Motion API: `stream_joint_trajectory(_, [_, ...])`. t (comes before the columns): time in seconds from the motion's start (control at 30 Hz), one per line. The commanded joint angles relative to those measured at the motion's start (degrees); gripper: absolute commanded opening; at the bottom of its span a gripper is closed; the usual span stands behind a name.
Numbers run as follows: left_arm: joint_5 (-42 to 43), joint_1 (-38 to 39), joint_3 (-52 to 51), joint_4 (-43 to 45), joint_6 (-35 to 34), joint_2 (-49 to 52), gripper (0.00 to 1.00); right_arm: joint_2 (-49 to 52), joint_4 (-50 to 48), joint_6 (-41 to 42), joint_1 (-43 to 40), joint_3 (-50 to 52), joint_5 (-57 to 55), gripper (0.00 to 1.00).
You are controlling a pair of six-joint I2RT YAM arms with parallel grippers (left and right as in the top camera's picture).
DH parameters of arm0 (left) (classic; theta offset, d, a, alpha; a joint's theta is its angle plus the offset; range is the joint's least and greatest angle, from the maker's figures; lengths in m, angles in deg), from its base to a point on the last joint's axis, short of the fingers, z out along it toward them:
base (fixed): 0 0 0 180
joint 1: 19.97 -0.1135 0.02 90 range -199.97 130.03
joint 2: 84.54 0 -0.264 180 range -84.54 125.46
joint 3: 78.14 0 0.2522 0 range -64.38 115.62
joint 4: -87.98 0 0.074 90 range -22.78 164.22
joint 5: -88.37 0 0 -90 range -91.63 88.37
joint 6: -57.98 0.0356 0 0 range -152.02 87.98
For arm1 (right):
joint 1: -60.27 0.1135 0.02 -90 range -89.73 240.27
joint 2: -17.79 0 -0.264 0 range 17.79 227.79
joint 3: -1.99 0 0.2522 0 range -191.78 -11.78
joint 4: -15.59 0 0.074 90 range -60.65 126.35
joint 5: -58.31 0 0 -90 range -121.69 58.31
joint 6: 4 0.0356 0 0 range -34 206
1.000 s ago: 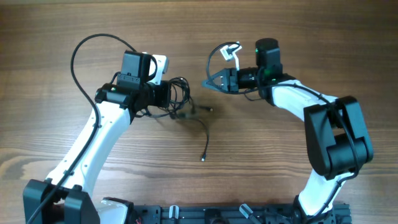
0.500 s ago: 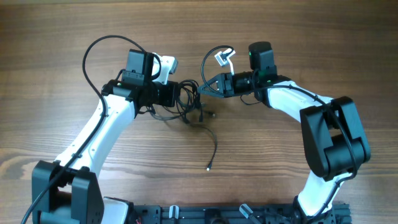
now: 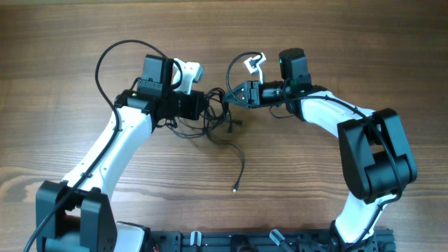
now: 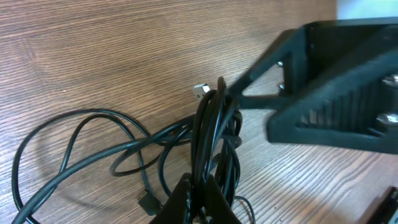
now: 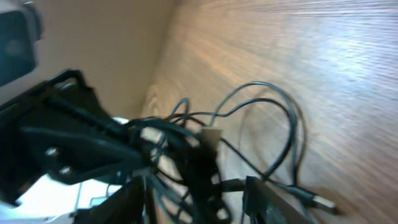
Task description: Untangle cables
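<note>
The cables (image 3: 210,119) sit in a dark tangle about midway between the left and right edges of the bench (image 3: 56,42), a little nearer the far edge, right between the tips of the left arm (image 3: 112,154) and the right arm (image 3: 329,115). The left jaws are closed on the cables. In the left wrist view their fingers (image 4: 180,208) meet at the bottom of the frame with several strands pinched between them, and the strands rise from there as a tight upright hank. A silver plug (image 4: 201,90) pokes out at the top of that hank. The tips of the right jaws reach the hank just beside it, though contact cannot be made out. Slack loops (image 4: 74,146) lie on the wood to one side, with a small black plug (image 4: 147,200) near the fingers. One loose strand (image 3: 241,157) trails from the tangle toward the near edge and ends in a tip (image 3: 235,187) lying alone on the wood. The right wrist view is blurred, but the right jaws stand open there, their fingers (image 5: 267,196) apart with the dark cables between them.
</note>
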Motion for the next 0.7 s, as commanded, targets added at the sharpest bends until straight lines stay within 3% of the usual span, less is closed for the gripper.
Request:
stream_joint_trajectory(0.0, [2.16, -0.11, 0.7, 0.35, 0.07, 0.22, 0.04, -0.11, 0.57, -1.14, 0.28, -0.07, -4.33, 0.57])
stream_joint_trajectory(0.13, [2.16, -0.11, 0.7, 0.35, 0.07, 0.22, 0.04, -0.11, 3.72, -1.22, 0.28, -0.07, -4.33, 0.6])
stream_joint_trajectory(0.23, [2.21, -0.11, 0.7, 0.35, 0.04, 0.22, 0.04, -0.11, 5.86, -1.25, 0.28, -0.07, -3.91, 0.52])
stream_joint_trajectory(0.47, [2.21, -0.11, 0.7, -0.46, 0.02, 0.24, 0.04, -0.11, 5.81, -1.27, 0.28, -0.07, -4.17, 0.52])
stream_joint_trajectory(0.6, [3.15, -0.11, 0.7, -3.56, 2.23, 0.22, 0.04, -0.11, 5.07, -2.73, 0.28, -0.07, -10.56, 0.65])
stream_joint_trajectory(0.67, [3.74, -0.11, 0.7, -6.01, 4.02, 0.22, 0.04, -0.11, 3.96, -3.19, 0.28, -0.07, -5.14, 0.69])
